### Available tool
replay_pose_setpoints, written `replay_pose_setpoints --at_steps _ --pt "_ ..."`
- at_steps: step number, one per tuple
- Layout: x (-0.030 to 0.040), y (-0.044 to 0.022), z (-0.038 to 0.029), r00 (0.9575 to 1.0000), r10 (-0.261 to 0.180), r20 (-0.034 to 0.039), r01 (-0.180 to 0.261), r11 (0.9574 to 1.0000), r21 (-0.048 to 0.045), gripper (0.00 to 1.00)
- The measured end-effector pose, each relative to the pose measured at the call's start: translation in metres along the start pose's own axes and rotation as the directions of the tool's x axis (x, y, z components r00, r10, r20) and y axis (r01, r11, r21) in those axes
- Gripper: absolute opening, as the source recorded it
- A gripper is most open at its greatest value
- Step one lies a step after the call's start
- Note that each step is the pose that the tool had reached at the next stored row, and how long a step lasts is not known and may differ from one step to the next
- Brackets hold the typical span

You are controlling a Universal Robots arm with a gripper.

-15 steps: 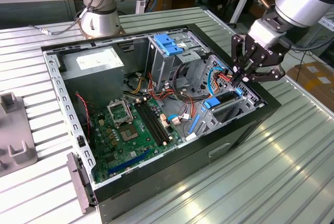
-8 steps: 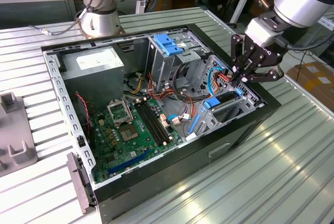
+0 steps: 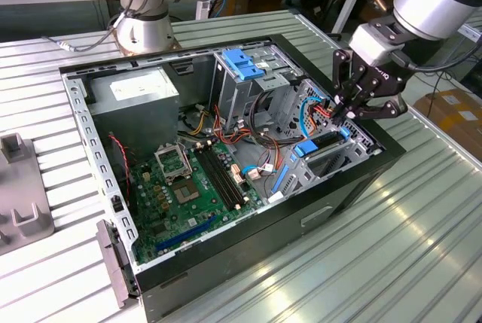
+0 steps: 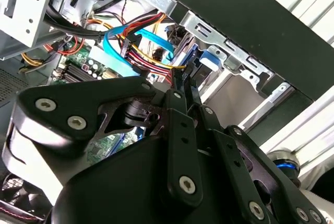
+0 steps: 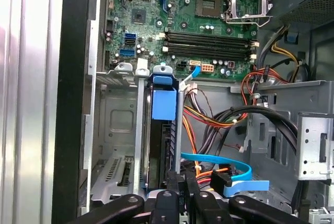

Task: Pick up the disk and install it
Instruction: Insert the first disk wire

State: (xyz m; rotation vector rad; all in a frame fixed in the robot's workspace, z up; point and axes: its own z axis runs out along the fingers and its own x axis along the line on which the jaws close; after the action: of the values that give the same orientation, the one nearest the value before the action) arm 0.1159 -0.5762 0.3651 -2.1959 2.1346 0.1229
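Observation:
The disk [image 3: 320, 144] stands on edge in a slot of the metal drive cage [image 3: 343, 159] at the end of the open computer case on the exterior view's right. Its dark body [image 5: 159, 148] carries a bright blue carrier tab [image 5: 163, 104]. My gripper [image 3: 345, 114] hangs right over the end of the disk nearest the case wall. In both wrist views the black fingers [image 4: 180, 96] sit close together with only a thin gap, their tips [image 5: 182, 185] at the disk's edge beside the blue and orange cables. Whether they touch the disk is hidden.
The case [image 3: 248, 251] lies open on a ribbed metal table. Inside are the green motherboard [image 3: 188, 187], the power supply [image 3: 143, 89], a tall drive bay with a blue bracket [image 3: 245, 63] and loose cable bundles [image 5: 229, 119]. The arm's base [image 3: 143, 29] stands behind the case.

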Motion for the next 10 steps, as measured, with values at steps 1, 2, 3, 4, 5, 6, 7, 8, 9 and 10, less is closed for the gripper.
replay_pose_setpoints --at_steps 1,2,3,4,5,6,7,8,9,10 --pt "0.0000 0.0005 0.0000 1.0000 0.005 0.0001 -0.005 1.0000 0.0006 0.17" --pt "0.0000 0.0010 0.0000 0.9999 0.012 0.0002 -0.012 0.9999 0.0014 0.17" --pt "0.0000 0.0014 0.0000 0.9999 0.016 0.0002 -0.016 0.9999 0.0018 0.17" --pt "-0.0001 0.0021 0.0000 0.9997 0.025 0.0003 -0.025 0.9997 0.0028 0.17" --pt "-0.0001 0.0028 0.0000 0.9994 0.035 0.0004 -0.035 0.9994 0.0039 0.17" --pt "-0.0001 0.0034 0.0000 0.9991 0.042 0.0005 -0.042 0.9991 0.0047 0.17" --pt "-0.0001 0.0038 0.0000 0.9989 0.047 0.0005 -0.047 0.9989 0.0052 0.17" --pt "-0.0001 0.0041 0.0001 0.9987 0.051 0.0006 -0.051 0.9987 0.0057 0.17" --pt "-0.0001 0.0046 0.0000 0.9984 0.056 0.0006 -0.056 0.9984 0.0063 0.17" --pt "-0.0002 0.0050 0.0000 0.9981 0.062 0.0007 -0.062 0.9981 0.0069 0.17"
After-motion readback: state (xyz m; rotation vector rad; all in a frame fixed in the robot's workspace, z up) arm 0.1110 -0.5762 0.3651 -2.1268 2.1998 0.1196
